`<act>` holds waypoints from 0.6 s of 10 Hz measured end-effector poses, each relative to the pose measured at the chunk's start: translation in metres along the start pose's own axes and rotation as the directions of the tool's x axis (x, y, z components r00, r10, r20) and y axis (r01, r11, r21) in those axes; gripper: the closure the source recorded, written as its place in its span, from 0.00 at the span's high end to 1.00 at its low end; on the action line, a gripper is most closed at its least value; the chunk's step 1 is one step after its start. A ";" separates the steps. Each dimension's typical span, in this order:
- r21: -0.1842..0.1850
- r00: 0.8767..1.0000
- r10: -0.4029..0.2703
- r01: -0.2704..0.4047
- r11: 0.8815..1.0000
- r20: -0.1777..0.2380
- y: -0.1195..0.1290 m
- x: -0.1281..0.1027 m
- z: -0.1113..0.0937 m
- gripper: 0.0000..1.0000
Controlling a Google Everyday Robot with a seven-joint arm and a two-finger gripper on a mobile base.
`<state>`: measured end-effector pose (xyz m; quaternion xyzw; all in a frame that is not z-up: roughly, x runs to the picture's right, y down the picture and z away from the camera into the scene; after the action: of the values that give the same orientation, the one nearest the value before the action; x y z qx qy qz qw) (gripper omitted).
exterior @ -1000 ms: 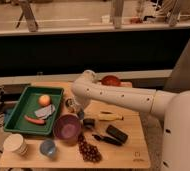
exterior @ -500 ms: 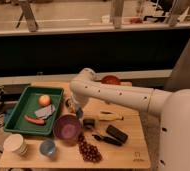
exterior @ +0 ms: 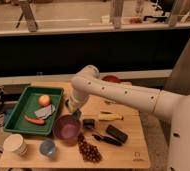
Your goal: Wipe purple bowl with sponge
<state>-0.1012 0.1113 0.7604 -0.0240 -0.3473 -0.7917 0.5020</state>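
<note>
Camera view: gripper [exterior: 74, 111] low at tray edge, finger state unreadable. Purple bowl [exterior: 67, 128] just below-front. Sponge not discernible. Likely soft, light, compressible; best pinched across short flat sides.

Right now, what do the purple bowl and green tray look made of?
Purple bowl: likely plastic, smooth matte mauve, uniform colour, no glaze shine. Green tray: likely moulded plastic, even colour, raised rim with rounded corners. Neither is certain. The gripper sits just above the bowl's rim.

Claw [exterior: 76, 113] just above purple bowl [exterior: 66, 128], beside green tray [exterior: 19, 105].
</note>
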 end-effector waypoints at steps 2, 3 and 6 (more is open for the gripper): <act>0.018 0.999 -0.026 0.025 1.000 0.034 -0.016 -0.015 0.003 0.00; 0.029 0.998 -0.045 0.043 0.999 0.052 -0.026 -0.023 0.007 0.00; 0.080 0.993 -0.087 0.080 0.994 0.085 -0.038 -0.036 0.023 0.00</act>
<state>-0.1212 0.1626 0.7436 -0.0252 -0.3997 -0.7964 0.4532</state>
